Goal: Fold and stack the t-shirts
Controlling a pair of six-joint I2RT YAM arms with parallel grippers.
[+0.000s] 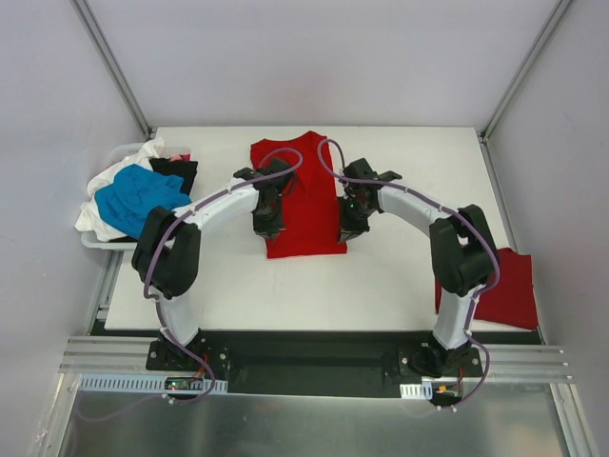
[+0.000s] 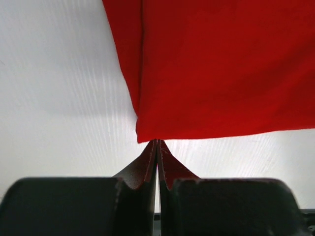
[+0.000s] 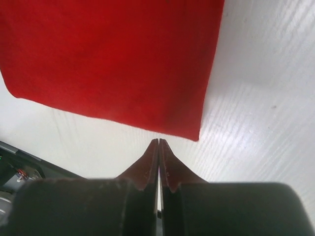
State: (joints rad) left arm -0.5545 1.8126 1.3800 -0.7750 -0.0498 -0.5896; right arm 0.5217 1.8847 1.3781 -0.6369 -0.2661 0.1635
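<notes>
A red shirt (image 1: pixel 303 205) lay flat on the counter (image 1: pixel 400 276). Its sides were turned in so that it made a long strip, with the hem toward the arms. The left gripper (image 2: pixel 156 142) sat at the hem's left corner, its jaws clenched on nothing, the tips touching or just short of the cloth. The right gripper (image 3: pixel 158 141) sat just short of the hem near the right corner, its jaws likewise clenched and empty. Left of the red shirt was a heap of shirts (image 1: pixel 133 195) in blue, white and black. Right of it, nearer the arms, lay a folded red shirt (image 1: pixel 509 286). The cloth looked light, thin and limp, and would likely sag and slide if lifted by one point. The best hold seemed to be both hem corners at once, pinching every layer so the turned-in sides stayed shut.
</notes>
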